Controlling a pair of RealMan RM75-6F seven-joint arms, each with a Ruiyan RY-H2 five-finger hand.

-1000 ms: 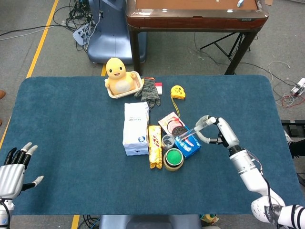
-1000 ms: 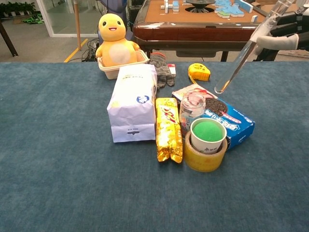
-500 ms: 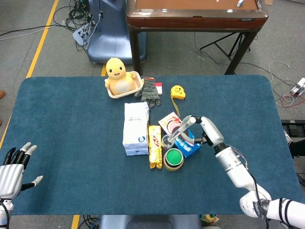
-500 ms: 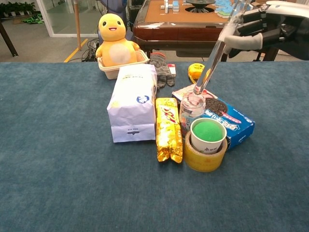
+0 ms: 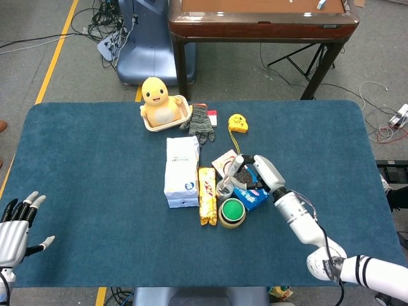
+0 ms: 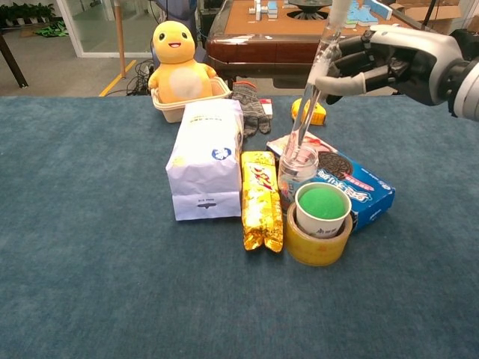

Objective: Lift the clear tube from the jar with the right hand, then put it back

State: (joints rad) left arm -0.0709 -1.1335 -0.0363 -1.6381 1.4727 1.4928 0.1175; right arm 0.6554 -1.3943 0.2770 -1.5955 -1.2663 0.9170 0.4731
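Two containers stand nearest the robot at the front of the cluster: a white cup with a green top (image 6: 322, 209), seated inside a roll of tan tape (image 6: 318, 241). Just behind, touching the cup's far-left side, stands the glass jar (image 6: 297, 170), its mouth open upward. The clear tube (image 6: 310, 88) rises from that mouth, tilted toward the right, with its lower end inside the jar and its upper part pinched in the right hand (image 6: 383, 60); the fingers (image 6: 338, 81) curl round the tube at about its upper third. In the head view the same right hand (image 5: 262, 173) sits over the blue biscuit box (image 5: 250, 196), with the tube (image 5: 230, 173) slanting down to the jar (image 5: 224, 189). The left hand (image 5: 14, 224) hovers above the near left corner of the blue table cloth (image 5: 95, 185), fingers spread and holding nothing, well apart from everything else.

Beside the jar on its left lies a yellow snack packet (image 6: 261, 197), lengthwise, and left of that stands a white paper bag (image 6: 206, 157). The blue biscuit box (image 6: 358, 193) lies to the jar's right, partly behind the cup. Farther back are a grey glove (image 6: 251, 106) and a yellow tape measure (image 6: 310, 111), the latter partly hidden by the tube. At the far edge a cream tray (image 6: 171, 111) holds a yellow duck toy (image 6: 178, 63). Beyond the cloth stands a brown wooden table (image 6: 284, 41).
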